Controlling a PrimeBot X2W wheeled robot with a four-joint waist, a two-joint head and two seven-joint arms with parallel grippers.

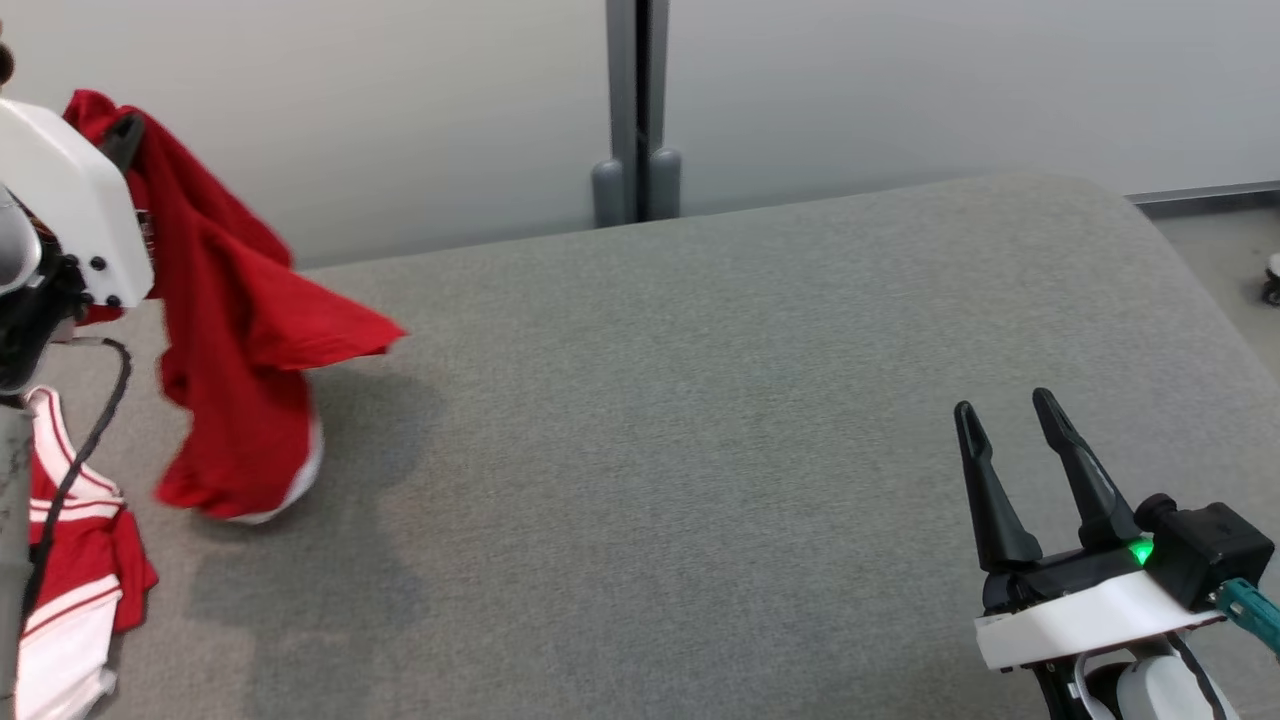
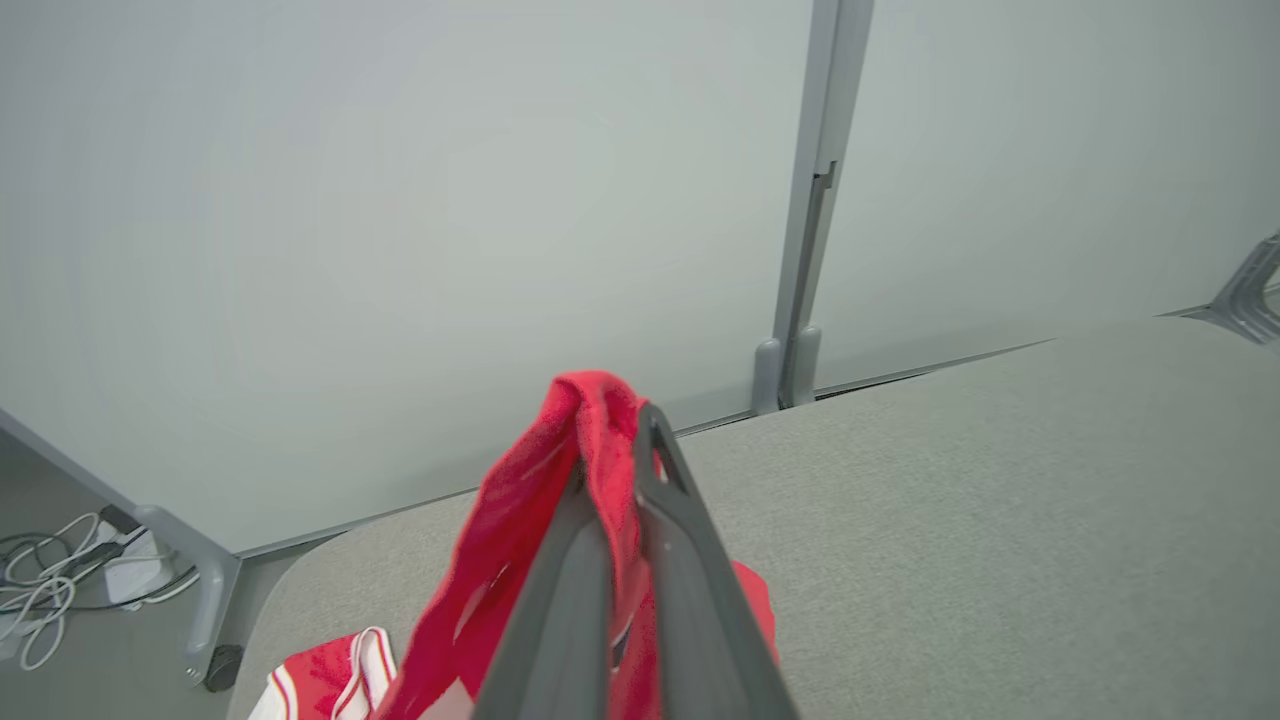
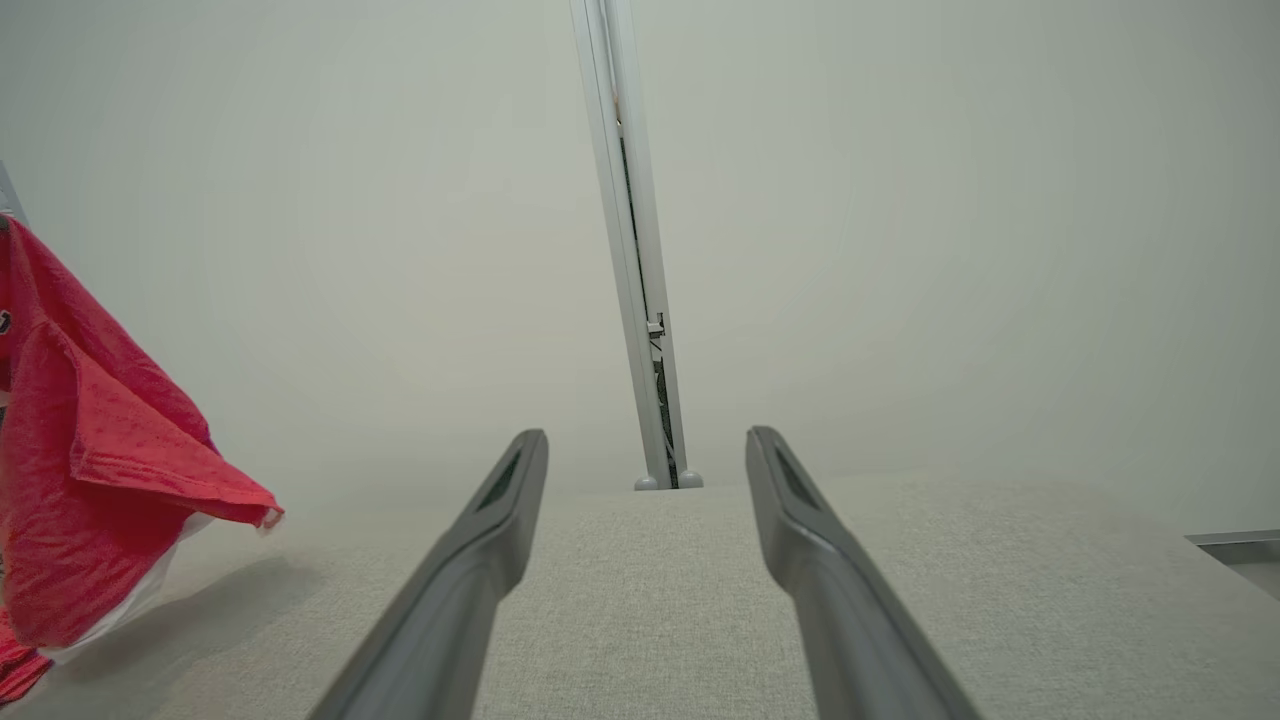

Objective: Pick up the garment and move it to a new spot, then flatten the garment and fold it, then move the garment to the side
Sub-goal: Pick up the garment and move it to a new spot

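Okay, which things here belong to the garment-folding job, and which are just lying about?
Job:
red garment, hanging from the shut left gripper
grey table under it
right gripper, fingers open, holding nothing

Lying about:
red-and-white striped garment near the table's left edge
white cables on the floor
grey partition post

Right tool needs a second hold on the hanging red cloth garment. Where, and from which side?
Likely the pointed flap jutting from the red cloth garment toward the table's middle. Come in from the robot's right, over the grey fabric table: the flap hangs free of the bunched body and faces the open right tool, while the left tool pinches the top.
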